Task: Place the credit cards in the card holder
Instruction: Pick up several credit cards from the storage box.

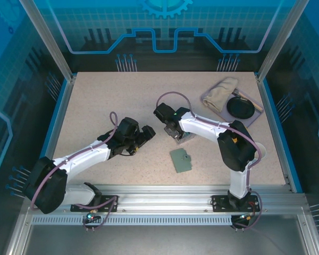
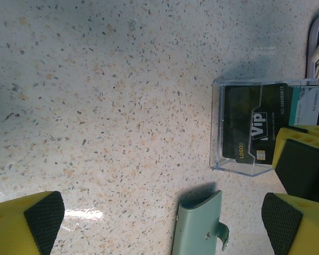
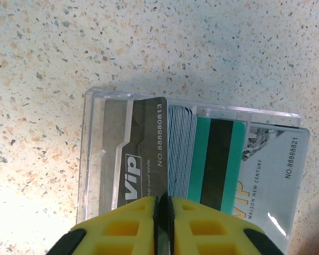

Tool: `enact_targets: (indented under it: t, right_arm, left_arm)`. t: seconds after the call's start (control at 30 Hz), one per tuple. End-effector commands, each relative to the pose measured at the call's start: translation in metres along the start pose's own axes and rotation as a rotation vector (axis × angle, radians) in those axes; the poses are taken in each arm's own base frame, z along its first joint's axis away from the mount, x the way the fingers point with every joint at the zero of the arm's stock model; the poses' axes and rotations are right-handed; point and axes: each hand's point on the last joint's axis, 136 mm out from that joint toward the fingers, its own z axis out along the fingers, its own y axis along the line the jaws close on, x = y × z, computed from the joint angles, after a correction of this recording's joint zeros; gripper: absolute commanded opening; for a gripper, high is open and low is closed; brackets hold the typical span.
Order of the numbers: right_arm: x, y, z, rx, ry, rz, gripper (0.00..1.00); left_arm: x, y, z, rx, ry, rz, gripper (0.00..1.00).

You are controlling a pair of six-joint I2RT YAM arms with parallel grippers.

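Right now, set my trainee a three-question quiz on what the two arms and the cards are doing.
1. True or false: the left gripper is open and holds nothing.
2. The right gripper pinches: A) a cloth, B) a dark card, C) a dish.
3. In a few words: what holds the other cards?

Key: 1 true. 2 B. 3 the clear box.
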Motion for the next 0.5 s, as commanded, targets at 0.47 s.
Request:
enact_targets:
  t: [0.47]
  right_arm:
    - [-0.004,-0.004,-0.048,-0.260,-0.055,0.163,0.02]
  left_arm:
    - [0.005,-0.014,-0.001,0.055,0.030,0.010,0.99]
